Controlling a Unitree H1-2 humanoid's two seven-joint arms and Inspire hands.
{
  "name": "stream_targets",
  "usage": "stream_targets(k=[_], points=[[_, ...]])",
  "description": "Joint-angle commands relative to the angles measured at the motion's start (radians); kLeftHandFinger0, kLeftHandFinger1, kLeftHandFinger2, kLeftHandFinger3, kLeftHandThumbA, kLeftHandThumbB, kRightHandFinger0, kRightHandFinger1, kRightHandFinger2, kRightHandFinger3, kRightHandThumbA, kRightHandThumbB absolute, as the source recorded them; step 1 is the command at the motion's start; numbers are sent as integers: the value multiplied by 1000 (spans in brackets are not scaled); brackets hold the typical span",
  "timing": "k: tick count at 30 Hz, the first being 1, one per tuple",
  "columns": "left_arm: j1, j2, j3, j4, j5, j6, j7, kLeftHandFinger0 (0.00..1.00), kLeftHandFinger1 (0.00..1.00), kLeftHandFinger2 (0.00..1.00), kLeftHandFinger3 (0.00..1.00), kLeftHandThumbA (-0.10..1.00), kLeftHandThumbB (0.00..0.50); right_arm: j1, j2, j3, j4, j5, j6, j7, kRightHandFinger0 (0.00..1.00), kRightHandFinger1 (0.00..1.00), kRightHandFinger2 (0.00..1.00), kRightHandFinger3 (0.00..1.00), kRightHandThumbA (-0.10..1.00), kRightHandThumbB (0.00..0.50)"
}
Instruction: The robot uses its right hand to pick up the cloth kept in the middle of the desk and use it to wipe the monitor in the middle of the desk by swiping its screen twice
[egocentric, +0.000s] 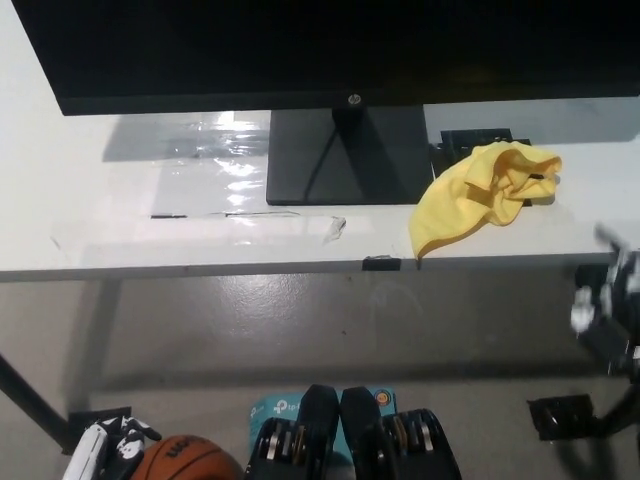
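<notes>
Only 1 view came through, the head camera looking steeply down, so I worked from that. The yellow cloth (487, 194) lay crumpled on the white desk (130, 215), just to the right of the monitor (300, 50) base and touching its edge, with 1 corner trailing down toward the desk's front lip. Its long axis ran on a diagonal, from the bunched end at the upper right to that trailing corner at the lower left.

My right hand (608, 305) showed as a blurred grey and black shape at the right border, over the desk edge and off to the right of the cloth. The cloth therefore sat up and to the left of it, and I judged the hand was already high enough to clear the desk lip. I could not tell whether that hand was open or closed; the blur and the frame edge hid its shape.

The white left hand (105, 450) rested at the lower left, far from the cloth and partly cut off, its state also unclear. A basketball (190, 462) sat just beside it. The screen itself was cropped at the top.
</notes>
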Motion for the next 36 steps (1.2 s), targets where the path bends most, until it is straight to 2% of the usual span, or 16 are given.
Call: stream_targets(k=[1, 3, 4, 7, 8, 9, 10, 12, 14, 16, 19, 20, 21, 30, 32, 36], points=[[2, 12, 2, -16, 6, -52, 5, 0, 0, 0, 0, 626, 500, -165, -41, -17, -122, 19, 96, 48, 61, 163, 554, 916, -99, 165], [1, 11, 3, -15, 8, -52, 8, 0, 0, 0, 0, 628, 500, -203, -52, -14, -128, 10, 109, 53, 43, 150, 547, 908, -71, 182], [4, 8, 6, -9, -3, -57, 5, 0, 0, 0, 0, 610, 500, -253, -64, -5, -113, -19, 114, 53, 76, 187, 556, 899, -29, 183], [6, 7, 6, -15, 10, -44, 13, 0, 0, 0, 0, 627, 500, -310, -71, 2, -74, -24, 148, 57, 61, 177, 542, 870, -100, 195], [7, 8, 5, -22, 9, -42, 10, 0, 0, 0, 0, 615, 500, -347, -91, 25, -44, -49, 225, 86, 101, 212, 502, 876, -88, 196], [8, 8, 4, -26, 12, -38, 10, 0, 0, 0, 0, 615, 500, -362, -101, 36, -10, -47, 236, 99, 119, 226, 499, 877, -88, 195], [7, 11, 5, -25, 6, -43, 5, 0, 0, 0, 0, 602, 500, -366, -105, 43, 19, -42, 242, 107, 92, 206, 493, 880, -76, 192], [3, 12, 7, -7, 5, -65, 9, 0, 0, 0, 0, 612, 500, -387, -121, 70, 94, -54, 225, 119, 191, 284, 524, 878, -24, 206], [1, 14, 5, -7, 17, -55, 13, 0, 0, 0, 0, 637, 500, -400, -126, 85, 128, -58, 229, 121, 168, 261, 515, 877, -24, 221], [3, 13, 6, -12, 11, -46, 9, 0, 0, 0, 0, 626, 500, -427, -146, 141, 203, -90, 276, 159, 397, 467, 656, 983, 59, 213], [4, 12, 6, -21, 11, -38, 8, 0, 0, 0, 0, 619, 500, -451, -169, 198, 259, -109, 320, 200, 774, 871, 994, 1000, 183, 206], [5, 11, 6, -25, 13, -32, 9, 0, 0, 0, 0, 620, 500, -460, -177, 214, 277, -118, 326, 210, 829, 922, 1000, 1000, 199, 210], [3, 10, 7, -18, -9, -49, -5, 0, 0, 0, 3, 584, 500, -479, -181, 243, 332, -128, 336, 225, 915, 1000, 1000, 1000, 211, 241], [11, 12, 2, -5, 14, -72, 9, 0, 0, 3, 4, 624, 500, -555, -155, 295, 474, -152, 357, 209, 877, 1000, 1000, 1000, 221, 262], [8, 15, -4, 1, 23, -79, 7, 0, 0, 0, 0, 662, 500, -592, -148, 327, 502, -222, 362, 197, 1000, 1000, 1000, 1000, 360, 332], [12, 13, -3, -15, 32, -66, 12, 0, 0, 0, 0, 655, 500, -620, -124, 348, 489, -296, 362, 189, 1000, 1000, 1000, 1000, 488, 400]])
